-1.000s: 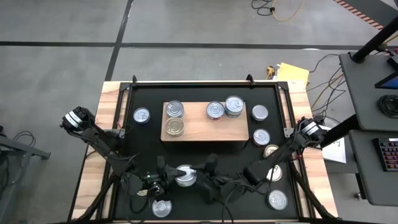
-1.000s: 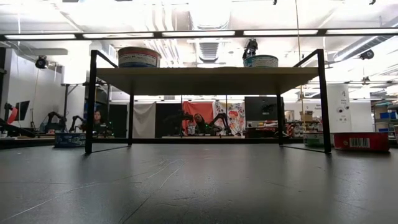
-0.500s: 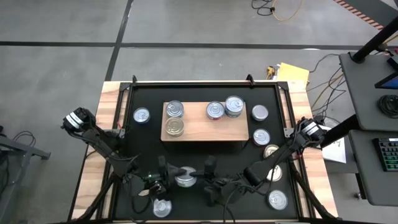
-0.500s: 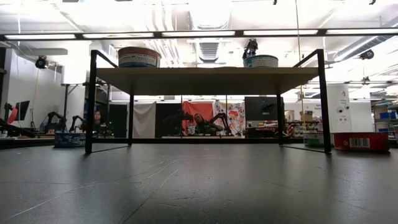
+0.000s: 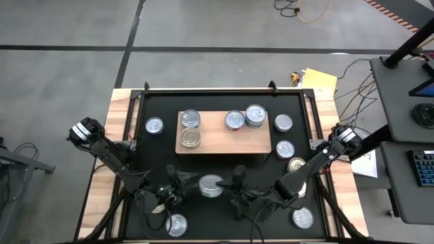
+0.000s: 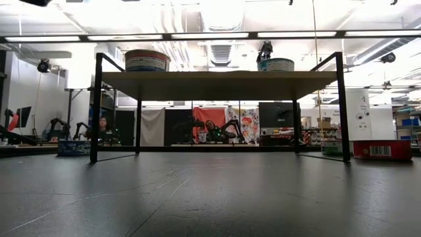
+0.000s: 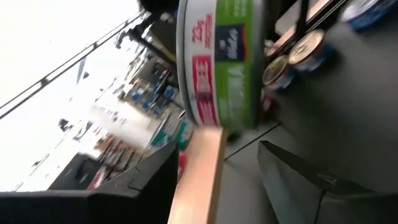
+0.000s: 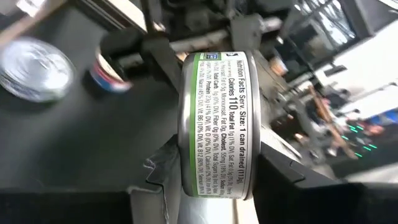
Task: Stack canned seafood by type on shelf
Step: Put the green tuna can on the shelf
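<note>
1. The can in hand, a green-labelled tin (image 5: 211, 185), sits near the middle of the worktop's front edge, between both tools and just in front of the shelf (image 5: 220, 144).
2. In the right wrist view we see the right tool (image 8: 208, 171) pinching this tin across its flat faces, label band showing between the fingers.
3. The left tool (image 5: 178, 187) stands just beside the tin on its left. In the left wrist view its fingers look spread and off the can, so we judge the tin has passed to the right arm.
4. The shelf already carries a gold-lidded tin (image 5: 190, 138) at its front-left, silver ones behind it and toward the right. Loose tins lie on the black mat (image 5: 156, 156) along the right edge and front corners.
5. To do this well, we would keep the left tool wide and clear, hold the tin level, and set it squarely on a matching can.
</note>
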`<action>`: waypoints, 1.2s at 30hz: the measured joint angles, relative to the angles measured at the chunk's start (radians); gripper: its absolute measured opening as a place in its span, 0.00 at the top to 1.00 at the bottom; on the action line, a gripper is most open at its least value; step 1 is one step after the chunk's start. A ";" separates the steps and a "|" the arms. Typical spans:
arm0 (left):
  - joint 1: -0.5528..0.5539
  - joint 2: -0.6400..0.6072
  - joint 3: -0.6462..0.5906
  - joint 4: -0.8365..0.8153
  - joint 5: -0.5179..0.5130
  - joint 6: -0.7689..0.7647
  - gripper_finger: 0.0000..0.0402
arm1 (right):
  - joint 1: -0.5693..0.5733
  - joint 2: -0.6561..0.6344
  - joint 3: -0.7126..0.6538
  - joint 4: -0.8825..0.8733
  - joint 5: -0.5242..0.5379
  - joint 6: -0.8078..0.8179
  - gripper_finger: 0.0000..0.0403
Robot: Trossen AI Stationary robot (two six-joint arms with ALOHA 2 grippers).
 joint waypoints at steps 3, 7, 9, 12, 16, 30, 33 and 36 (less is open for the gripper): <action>0.000 0.000 0.000 -0.008 -0.042 -0.002 0.49 | -0.001 -0.014 0.000 -0.087 0.081 0.007 0.67; 0.001 -0.005 -0.002 -0.004 -0.008 -0.068 0.49 | -0.024 -0.016 0.000 -0.193 0.169 0.003 0.67; 0.002 -0.020 -0.002 -0.001 0.095 -0.078 0.49 | -0.043 -0.016 0.000 -0.237 0.181 0.003 0.67; 0.015 -0.063 -0.008 0.005 0.214 -0.066 0.49 | -0.081 -0.016 0.000 -0.284 0.182 -0.002 0.67; 0.045 -0.154 -0.057 0.007 0.257 -0.034 0.49 | -0.134 -0.017 0.000 -0.304 0.154 -0.033 0.67; 0.098 -0.526 -0.321 0.130 0.573 -0.248 0.49 | -0.226 -0.022 0.000 -0.329 0.079 -0.088 0.67; 0.098 -0.529 -0.322 0.130 0.546 -0.380 0.49 | -0.208 -0.025 0.000 -0.352 0.079 -0.073 0.67; 0.098 -0.521 -0.318 0.127 0.477 -0.461 0.49 | -0.182 -0.031 0.000 -0.398 0.086 -0.023 0.67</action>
